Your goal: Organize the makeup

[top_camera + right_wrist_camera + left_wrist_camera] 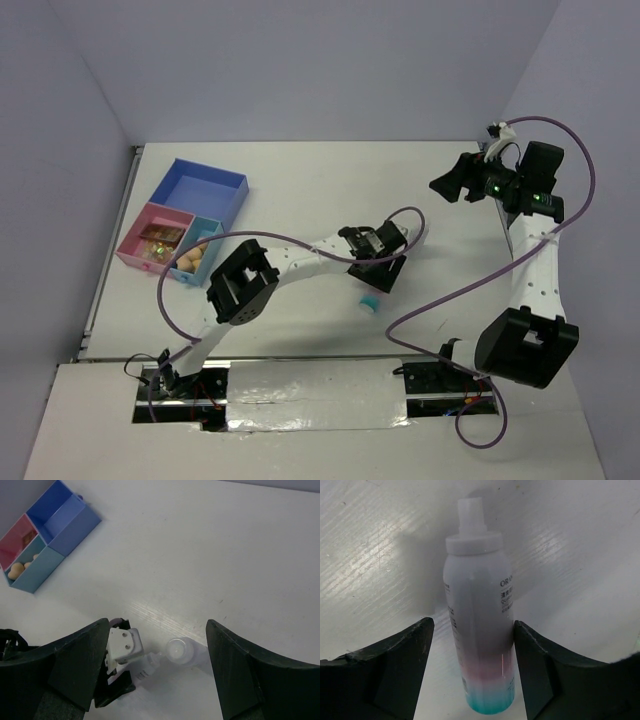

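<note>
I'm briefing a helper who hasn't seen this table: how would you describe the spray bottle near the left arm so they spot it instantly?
Look to the middle of the white table, where the left gripper points down. Between its open fingers lies the spray bottle. It alone fades from white through pink to a teal base, topped by a white nozzle.

Glossy plastic on a streaked tabletop
The spray bottle (479,630) is smooth, glossy plastic. The white tabletop (580,555) has a faint brushed sheen with fine streaks. The left hand (472,624) is matt black plastic, rough along its edges.
</note>
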